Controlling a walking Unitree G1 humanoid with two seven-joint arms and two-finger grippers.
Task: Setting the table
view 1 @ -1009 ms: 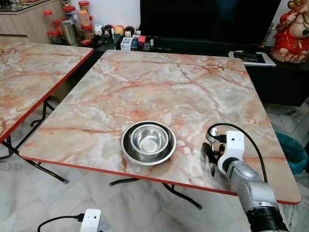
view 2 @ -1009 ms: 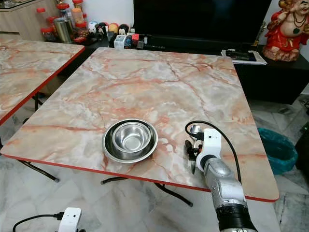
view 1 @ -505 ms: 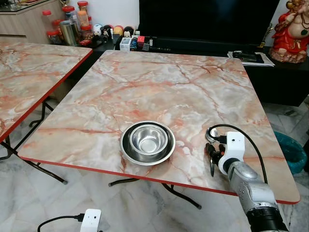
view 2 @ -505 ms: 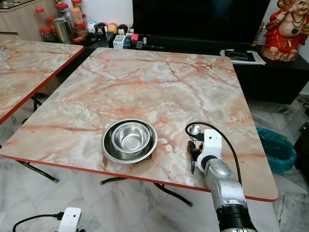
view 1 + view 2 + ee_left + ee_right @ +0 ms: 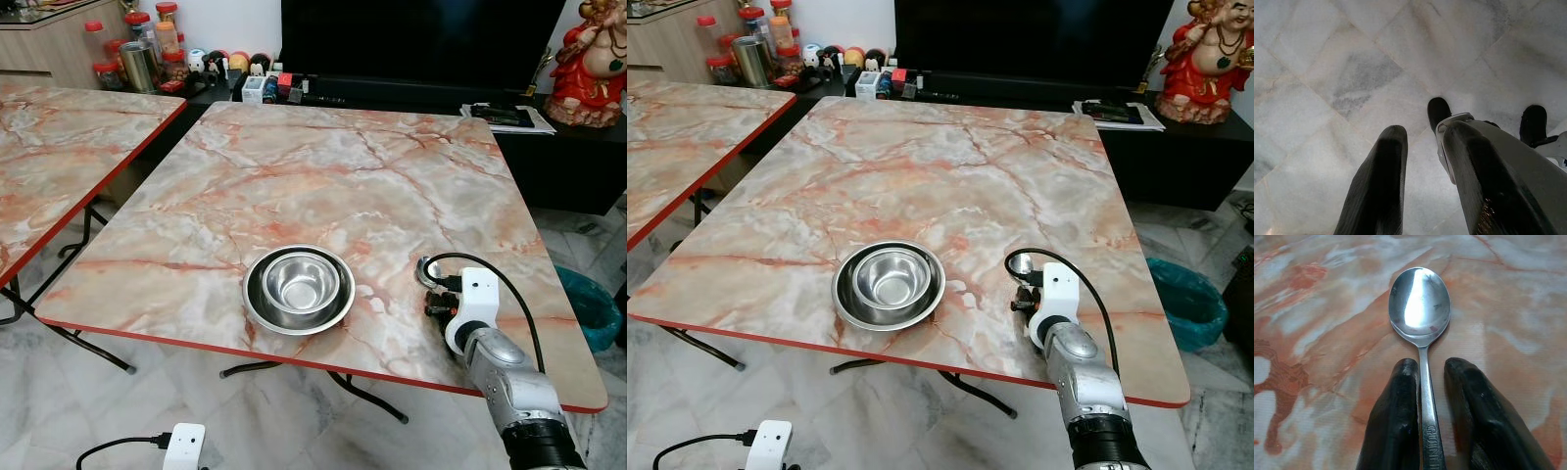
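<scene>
Right of the nested steel bowls (image 5: pixel 300 287), my right hand (image 5: pixel 1425 382) rests low on the marble surface (image 5: pixel 323 176), its fingers (image 5: pixel 1396 421) slightly parted around a spoon (image 5: pixel 1420 303) handle.

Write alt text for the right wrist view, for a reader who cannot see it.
A steel spoon lies bowl-up on a pink and orange marbled table, its handle running back between the two black fingers of the right tool. One finger lies against the handle; a narrow gap shows at the other.
</scene>
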